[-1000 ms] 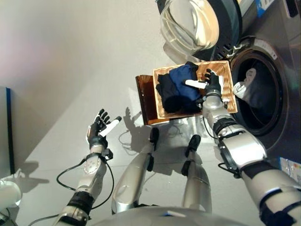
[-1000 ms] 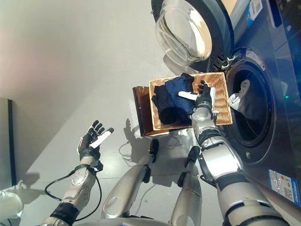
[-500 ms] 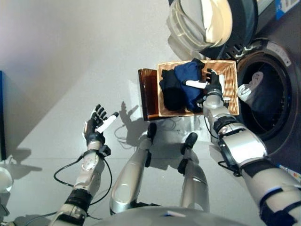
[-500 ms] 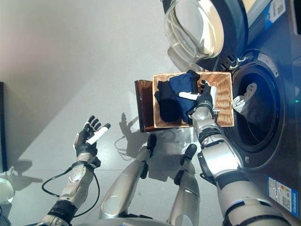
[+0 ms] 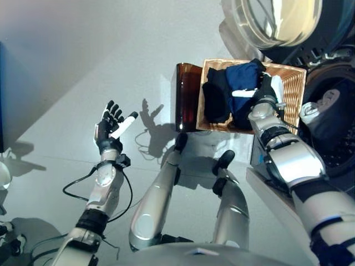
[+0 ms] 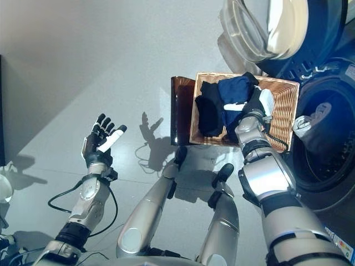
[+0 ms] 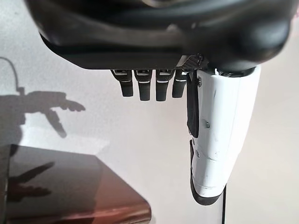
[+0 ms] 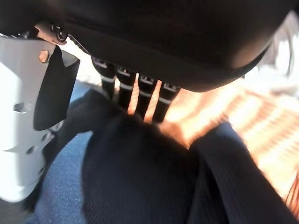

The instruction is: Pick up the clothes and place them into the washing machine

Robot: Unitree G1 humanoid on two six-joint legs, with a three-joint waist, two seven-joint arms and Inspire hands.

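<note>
A wicker basket (image 5: pixel 292 87) holds a blue garment (image 5: pixel 244 76) and a black garment (image 5: pixel 216 102). My right hand (image 5: pixel 264 92) rests on top of the blue garment, open, its white-covered thumb stretched across the cloth. In the right wrist view its straight fingers (image 8: pixel 140 95) reach down onto dark navy cloth (image 8: pixel 140 177), with the wicker (image 8: pixel 254 109) just beyond. My left hand (image 5: pixel 111 126) is raised over the floor far to the left, open and empty, with the fingers (image 7: pixel 149 86) straight. The washing machine's drum opening (image 6: pixel 327 149) lies right of the basket.
The basket sits on a brown stand (image 5: pixel 186 95). The machine's round glass door (image 5: pixel 277 22) hangs open above the basket. A pale and dark cloth (image 6: pixel 309 123) lies inside the drum's mouth. Grey floor spreads to the left.
The camera has shifted, so the basket and machine sit further right in the picture. My right hand stays on the clothes in the basket and my left hand stays raised.
</note>
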